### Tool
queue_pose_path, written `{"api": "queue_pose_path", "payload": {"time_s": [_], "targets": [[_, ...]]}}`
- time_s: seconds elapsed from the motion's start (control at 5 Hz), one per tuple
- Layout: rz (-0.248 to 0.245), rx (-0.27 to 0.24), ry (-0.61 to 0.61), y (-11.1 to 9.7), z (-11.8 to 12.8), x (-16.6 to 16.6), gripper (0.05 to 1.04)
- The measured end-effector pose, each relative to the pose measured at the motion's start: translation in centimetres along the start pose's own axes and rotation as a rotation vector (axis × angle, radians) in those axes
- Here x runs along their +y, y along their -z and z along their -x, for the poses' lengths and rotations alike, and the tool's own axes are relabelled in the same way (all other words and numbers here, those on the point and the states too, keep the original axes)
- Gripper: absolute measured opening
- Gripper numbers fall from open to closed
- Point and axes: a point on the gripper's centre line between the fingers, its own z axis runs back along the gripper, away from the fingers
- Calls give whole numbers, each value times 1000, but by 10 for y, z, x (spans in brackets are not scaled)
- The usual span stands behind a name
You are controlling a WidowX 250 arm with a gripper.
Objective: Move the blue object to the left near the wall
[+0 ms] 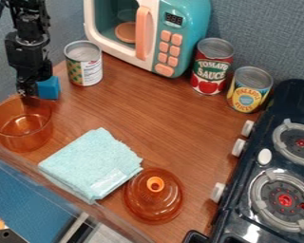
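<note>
Where the counter (151, 114) runs to its left edge at the wall (4, 59), the black gripper (29, 90) hangs down over the rim of a clear orange pot (21, 135). How far it is open, and whether it has hold of the blue block (49, 88), I cannot tell. The block sits right beside it, just behind the pot, near the left edge. Near the far left corner stands a green-and-white can (83, 69), then the toy microwave (180, 12) along the back edge, with a red-labelled can (212, 69) and a yellow-labelled can (248, 92) to its right. Toward the front edge lie a folded light-blue cloth (91, 161) and an orange lid (153, 201); the stove (243, 199) lines the right edge.
</note>
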Motion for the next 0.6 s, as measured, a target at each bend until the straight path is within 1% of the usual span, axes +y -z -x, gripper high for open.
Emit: {"api": "queue_pose_path", "payload": {"time_s": [0.2, 0.4, 0.6], "targets": [[59, -8, 29, -15, 6, -3, 1002], [149, -27, 35, -41, 5, -5, 1000], [161, -29, 34, -45, 4, -7, 1000]]}}
